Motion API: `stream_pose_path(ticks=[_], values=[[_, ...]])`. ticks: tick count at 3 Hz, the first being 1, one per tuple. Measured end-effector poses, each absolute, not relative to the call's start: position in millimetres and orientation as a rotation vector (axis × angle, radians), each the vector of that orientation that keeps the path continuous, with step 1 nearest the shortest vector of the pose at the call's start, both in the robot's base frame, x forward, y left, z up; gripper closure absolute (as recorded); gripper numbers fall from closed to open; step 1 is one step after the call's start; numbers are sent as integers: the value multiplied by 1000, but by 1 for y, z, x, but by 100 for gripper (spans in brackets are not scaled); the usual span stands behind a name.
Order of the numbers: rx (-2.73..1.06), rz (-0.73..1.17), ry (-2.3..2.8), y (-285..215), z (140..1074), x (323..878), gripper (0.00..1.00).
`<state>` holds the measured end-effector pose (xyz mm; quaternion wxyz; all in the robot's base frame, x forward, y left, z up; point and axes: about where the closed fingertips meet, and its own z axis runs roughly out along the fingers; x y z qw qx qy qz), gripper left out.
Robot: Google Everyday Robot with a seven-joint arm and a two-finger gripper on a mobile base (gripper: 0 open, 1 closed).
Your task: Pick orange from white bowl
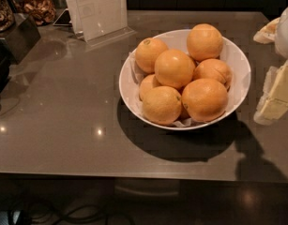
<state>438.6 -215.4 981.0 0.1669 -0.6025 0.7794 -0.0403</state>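
Note:
The white bowl (237, 64) stands on the grey counter, right of the middle, lined with crumpled white paper and holding several oranges. A large, round, evenly bright orange (174, 68) lies on top of the pile at the bowl's centre. Behind it to the left is an orange with a greenish stem dimple (150, 54). A yellower, bumpier one (161, 105) lies at the front. Two more big oranges lie at the back (204, 41) and the front right (204, 99). My gripper (276, 96) shows at the right edge of the view, just outside the bowl's right rim and higher than it.
A clear plastic sign holder (100, 11) stands behind the bowl to the left. Dark containers with dried food (38, 7) and a black box (14, 39) sit at the far left. The counter's front edge (134, 175) runs below the bowl, with cables on the floor.

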Motion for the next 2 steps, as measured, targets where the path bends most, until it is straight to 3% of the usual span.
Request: stream_pose_path(ticks=[2], values=[[-1706,-94,2198,-210,985,446,0]])
